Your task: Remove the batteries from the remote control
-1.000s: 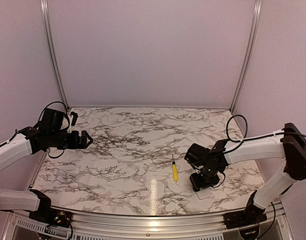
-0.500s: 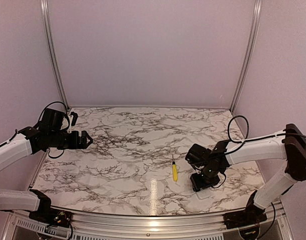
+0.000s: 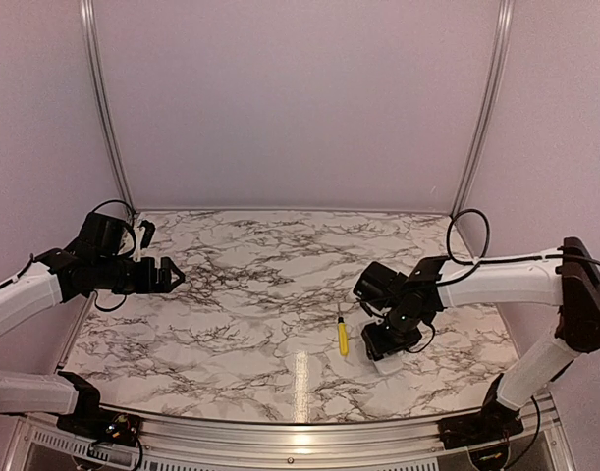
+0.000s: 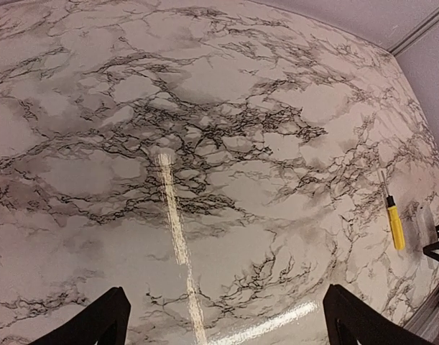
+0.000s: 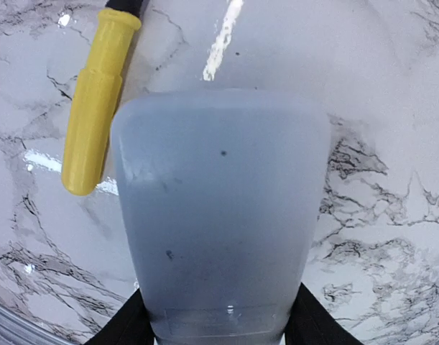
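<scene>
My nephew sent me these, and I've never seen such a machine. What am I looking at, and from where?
Two robot arms are bolted to a marbled table. One picture looks down from above; the other two come from cameras on the wrists. The left gripper hovers open, holding nothing. The right gripper pinches a white remote control by its end, beside a yellow-handled screwdriver lying on the table. No batteries show.

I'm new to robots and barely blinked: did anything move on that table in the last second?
The right gripper, clamped on the remote control, lifted it and moved it left and slightly away from the near edge, closer to the yellow screwdriver. Nothing was visibly grabbed or released. The yellow screwdriver and the open left gripper stayed put.
</scene>
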`<state>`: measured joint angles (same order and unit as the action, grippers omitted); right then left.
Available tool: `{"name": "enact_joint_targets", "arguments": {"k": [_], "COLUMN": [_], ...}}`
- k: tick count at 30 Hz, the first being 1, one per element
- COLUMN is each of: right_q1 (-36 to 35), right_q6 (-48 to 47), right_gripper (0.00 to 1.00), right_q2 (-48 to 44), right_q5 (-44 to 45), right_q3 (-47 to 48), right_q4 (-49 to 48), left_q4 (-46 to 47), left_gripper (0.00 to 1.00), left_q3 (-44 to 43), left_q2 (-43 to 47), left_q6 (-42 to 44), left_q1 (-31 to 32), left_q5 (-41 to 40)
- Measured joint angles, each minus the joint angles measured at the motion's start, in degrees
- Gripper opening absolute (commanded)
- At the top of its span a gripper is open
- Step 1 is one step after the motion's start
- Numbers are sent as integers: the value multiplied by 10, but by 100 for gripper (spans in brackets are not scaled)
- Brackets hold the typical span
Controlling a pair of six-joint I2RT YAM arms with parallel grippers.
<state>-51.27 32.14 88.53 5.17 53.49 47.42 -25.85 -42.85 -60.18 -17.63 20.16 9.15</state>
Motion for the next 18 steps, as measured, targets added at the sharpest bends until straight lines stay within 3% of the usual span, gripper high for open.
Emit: {"name": "enact_joint_targets", "arguments": {"k": [10, 18], "right_q1": [0, 0], "right_q6": [-58, -128], "right_gripper": [33, 33], "right_q2": [61, 119], "right_q5": [3, -8], "right_q3": [145, 282], "right_q4": [11, 9], "left_q4": [-10, 18], "left_gripper": [97, 89], "left_q3": [-52, -61], "left_q2": [-19, -55], "left_q6": [-14, -70], "left_q1": [0, 3], "left_q5": [122, 239]}}
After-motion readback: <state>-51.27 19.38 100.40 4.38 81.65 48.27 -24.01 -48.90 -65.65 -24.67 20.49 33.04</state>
